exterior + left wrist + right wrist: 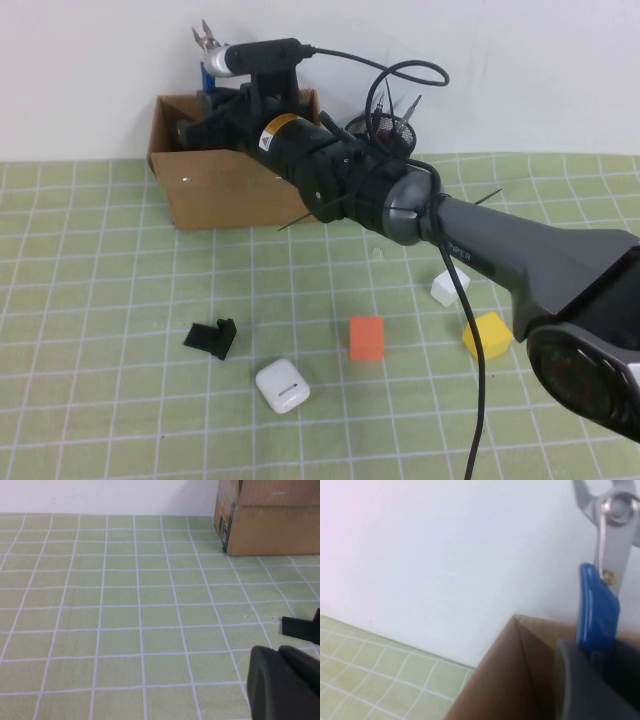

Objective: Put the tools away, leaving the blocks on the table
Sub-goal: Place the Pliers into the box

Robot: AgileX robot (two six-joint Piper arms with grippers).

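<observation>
High view: nearest you on the desk (90, 400) lie the white earbud case (282, 386), the black bracket (212, 338), the orange block (367, 338) and the yellow block (487, 335), with the white block (450, 288) just beyond. Farther back, your right end effector (212, 98) sits over the open cardboard box (215, 185), pinching the blue-handled pliers (598, 605), jaws up against the wall. A black mesh cup (392, 128) stands behind the arm. Your left end effector (285, 682) hovers low over the mat, pressed together, empty.
</observation>
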